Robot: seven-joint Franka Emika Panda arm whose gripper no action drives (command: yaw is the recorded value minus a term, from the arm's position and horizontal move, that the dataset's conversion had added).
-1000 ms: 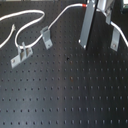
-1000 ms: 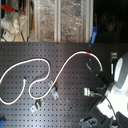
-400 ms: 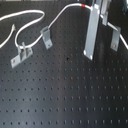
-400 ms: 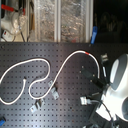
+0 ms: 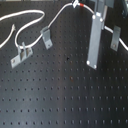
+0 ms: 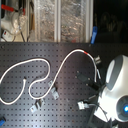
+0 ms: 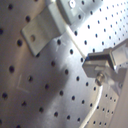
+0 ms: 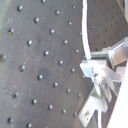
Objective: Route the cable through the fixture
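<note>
Cable (image 6: 47, 75) snakes across the board's upper left in the second exterior view, red band (image 6: 87, 51) top centre. Gripper (image 5: 93, 62) fingers: can't tell opening or grasp.

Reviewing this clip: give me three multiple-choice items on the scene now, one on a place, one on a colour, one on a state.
1. Where is the short red tape band in the first exterior view?
A. top edge
B. bottom edge
C. centre

2. What colour is the perforated board?
A. white
B. black
C. green

3. How does the long thin white cable lie in the second exterior view?
A. straight
B. coiled tight
C. in loose curves

Answers: 1 A, the band sits at the frame's top. 2 B, the board is dark throughout. 3 C, it winds in open loops across the board.
</note>
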